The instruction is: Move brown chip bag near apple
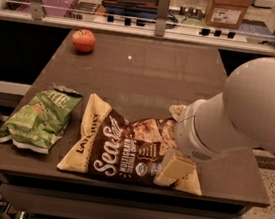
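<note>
The brown chip bag [121,152] lies flat near the front edge of the dark table [146,77], its "Sea Salt" lettering facing up. The apple [83,40] sits at the table's far left corner, well apart from the bag. My gripper [173,165] comes in from the right on a big white arm [242,120] and rests over the bag's right end, hiding that part of the bag.
A smaller green chip bag [40,118] lies at the front left, just left of the brown bag. A rail with posts [162,14] runs behind the table, with a cardboard box [226,10] and trays beyond it.
</note>
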Motion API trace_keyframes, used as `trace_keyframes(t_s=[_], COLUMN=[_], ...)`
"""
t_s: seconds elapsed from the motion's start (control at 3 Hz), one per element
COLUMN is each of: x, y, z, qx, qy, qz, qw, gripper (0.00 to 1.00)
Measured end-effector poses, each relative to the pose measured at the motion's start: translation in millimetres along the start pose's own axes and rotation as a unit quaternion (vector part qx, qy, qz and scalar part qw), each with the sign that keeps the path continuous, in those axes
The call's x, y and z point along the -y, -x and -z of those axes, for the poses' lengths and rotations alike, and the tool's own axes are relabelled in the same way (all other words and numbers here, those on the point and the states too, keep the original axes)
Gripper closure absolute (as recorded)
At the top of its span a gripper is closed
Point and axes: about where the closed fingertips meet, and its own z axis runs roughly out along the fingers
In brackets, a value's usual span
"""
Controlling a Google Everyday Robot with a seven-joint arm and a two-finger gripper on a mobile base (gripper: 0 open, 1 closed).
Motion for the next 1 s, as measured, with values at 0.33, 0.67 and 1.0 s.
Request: trace_keyframes(t_s=[0.33,0.67,1.0], x=[-0.2,-0.5,-0.7], y=[0.8,1.6,2.3], z=[-0.6,-1.2,-1.7], qx=[0.0,0.001,0.001], qy=[0.001,0.001,0.002], qz=[0.001,0.002,0.003], qw=[1.0,1.0,1.0], gripper=[0.41,0.65,0.87])
